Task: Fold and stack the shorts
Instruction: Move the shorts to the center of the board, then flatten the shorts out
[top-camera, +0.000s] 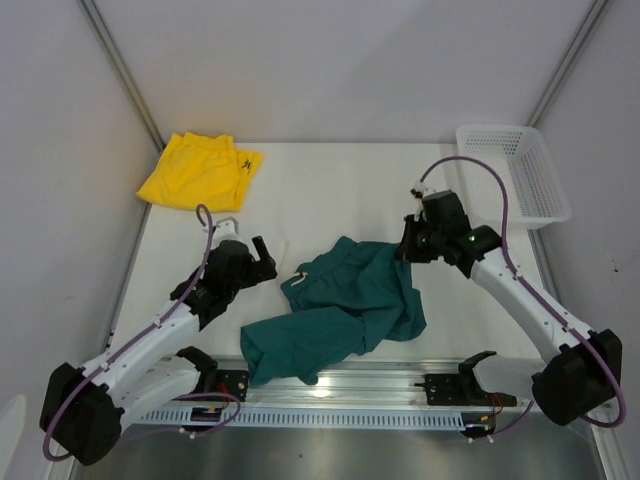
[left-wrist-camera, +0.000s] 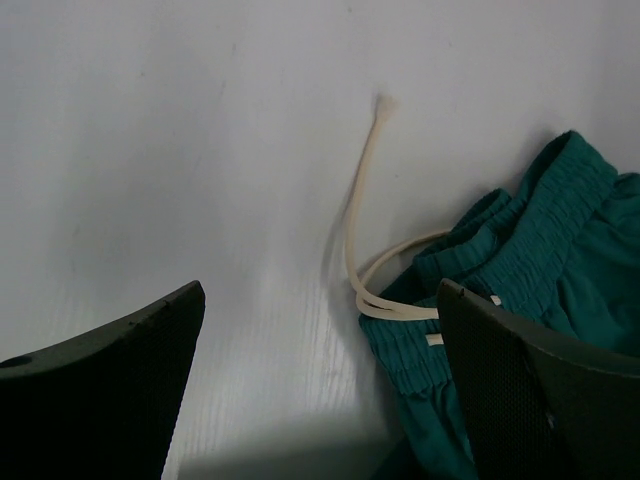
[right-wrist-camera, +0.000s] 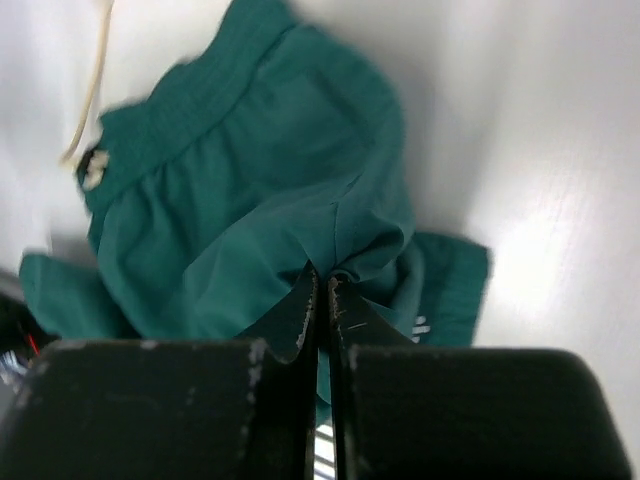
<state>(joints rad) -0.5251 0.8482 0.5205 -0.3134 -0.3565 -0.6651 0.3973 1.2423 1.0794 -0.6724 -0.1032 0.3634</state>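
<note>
The dark teal shorts lie crumpled in the middle of the table, near the front edge. My right gripper is shut on a fold of the teal shorts at their right edge and lifts it a little. My left gripper is open and empty, just left of the shorts' waistband, with the cream drawstring lying between its fingers. The yellow shorts with a small dark logo lie folded at the far left corner.
A white plastic mesh basket stands at the far right of the table. A metal rail with the arm bases runs along the near edge. Grey walls close the table in at the back and sides.
</note>
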